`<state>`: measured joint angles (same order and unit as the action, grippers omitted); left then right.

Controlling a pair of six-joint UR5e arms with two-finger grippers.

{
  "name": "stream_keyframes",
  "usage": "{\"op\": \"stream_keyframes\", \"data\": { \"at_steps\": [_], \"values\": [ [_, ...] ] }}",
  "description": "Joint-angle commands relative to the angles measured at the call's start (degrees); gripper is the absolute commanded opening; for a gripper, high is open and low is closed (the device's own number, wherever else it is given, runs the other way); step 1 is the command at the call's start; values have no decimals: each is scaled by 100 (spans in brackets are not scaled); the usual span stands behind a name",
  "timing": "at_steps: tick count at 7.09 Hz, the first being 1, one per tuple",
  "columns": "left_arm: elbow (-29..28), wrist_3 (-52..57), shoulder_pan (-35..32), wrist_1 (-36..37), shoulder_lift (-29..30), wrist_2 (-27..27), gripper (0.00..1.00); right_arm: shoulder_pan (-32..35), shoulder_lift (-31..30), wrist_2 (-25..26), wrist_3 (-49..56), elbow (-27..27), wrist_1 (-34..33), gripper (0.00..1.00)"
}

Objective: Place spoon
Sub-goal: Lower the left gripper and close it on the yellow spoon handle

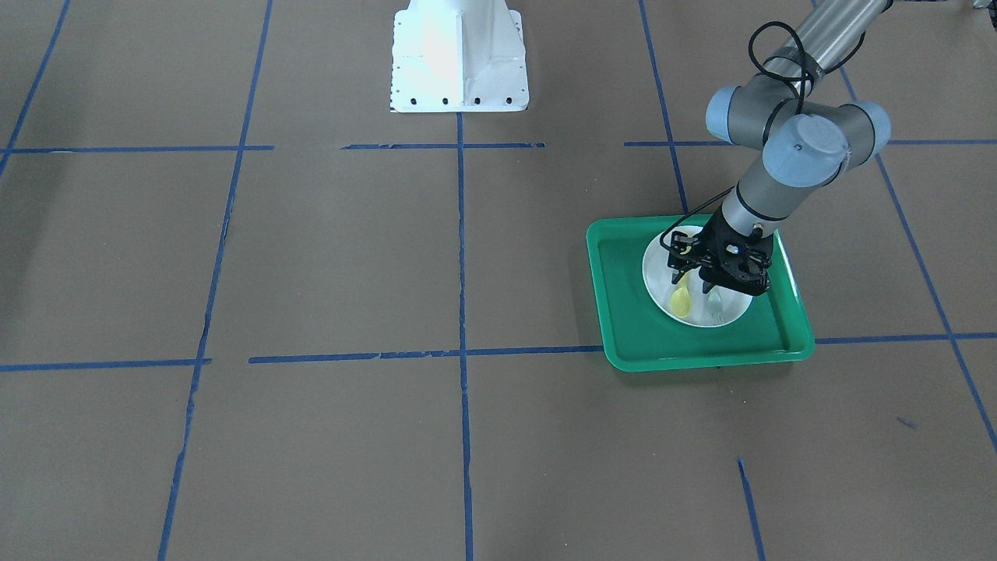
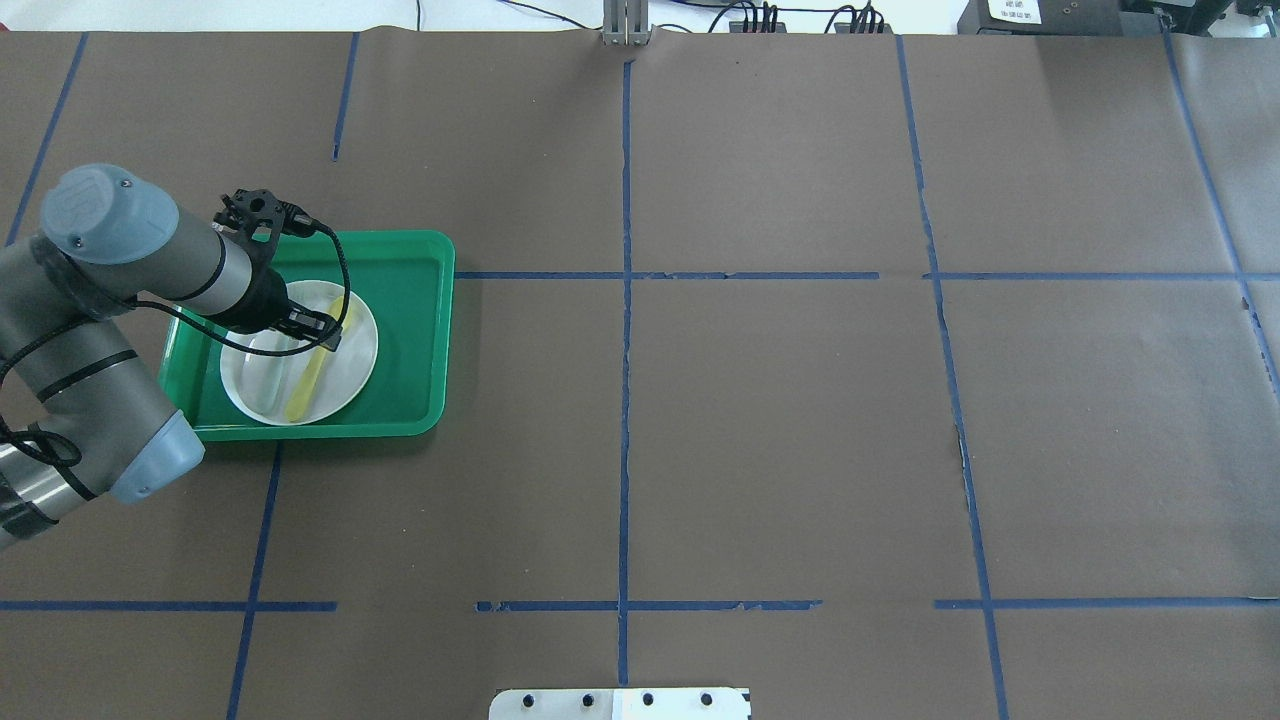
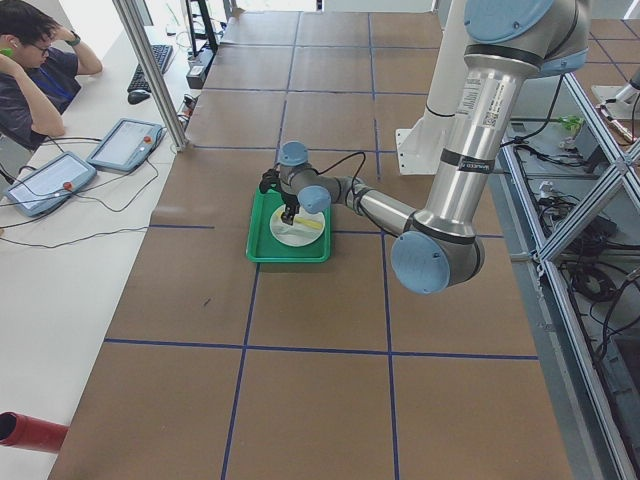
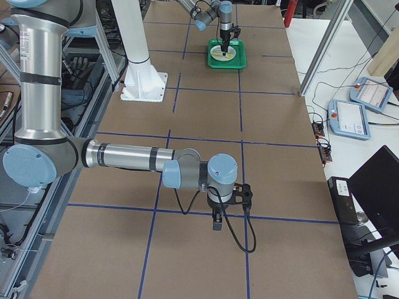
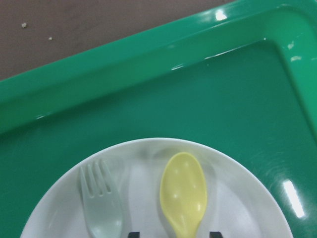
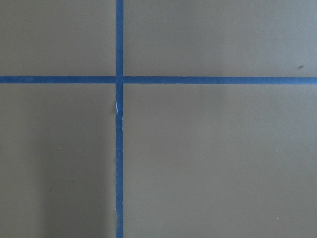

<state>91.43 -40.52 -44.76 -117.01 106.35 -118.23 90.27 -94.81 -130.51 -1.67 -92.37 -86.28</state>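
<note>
The yellow spoon (image 5: 183, 193) lies flat on the white plate (image 5: 242, 198), next to the pale grey-green fork (image 5: 101, 203). The plate sits in a green tray (image 1: 623, 312). My left gripper (image 1: 693, 284) hangs low over the plate with its jaws open. In the left wrist view its fingertips (image 5: 214, 234) stand on either side of the spoon's neck, with a gap on each side. The spoon (image 2: 305, 385) and fork (image 2: 265, 375) also show from overhead. My right gripper (image 4: 218, 221) hovers over bare table far from the tray. I cannot tell whether it is open or shut.
The table is brown paper with a blue tape grid (image 2: 625, 400). The white robot base (image 1: 459, 58) stands at the table's edge. An operator (image 3: 35, 70) sits beyond the table with two tablets (image 3: 125, 145). The tray's raised rim (image 5: 148, 59) rings the plate.
</note>
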Motion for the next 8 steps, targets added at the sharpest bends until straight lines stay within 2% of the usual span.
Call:
{"op": "stream_keyframes", "data": {
  "at_steps": [1, 2, 6, 7, 8],
  "values": [
    [-3, -26, 29, 20, -17, 10, 57, 0, -3, -1, 0, 0, -3, 100],
    [-3, -61, 38, 29, -18, 1, 53, 0, -3, -1, 0, 0, -3, 100],
    [-3, -140, 117, 38, -26, 10, 52, 0, -3, -1, 0, 0, 6, 100],
    [-3, -140, 117, 47, -26, 10, 44, 0, 6, 8, 0, 0, 6, 100],
    [-3, -140, 117, 47, -26, 10, 43, 0, 6, -1, 0, 0, 6, 100]
  ]
}}
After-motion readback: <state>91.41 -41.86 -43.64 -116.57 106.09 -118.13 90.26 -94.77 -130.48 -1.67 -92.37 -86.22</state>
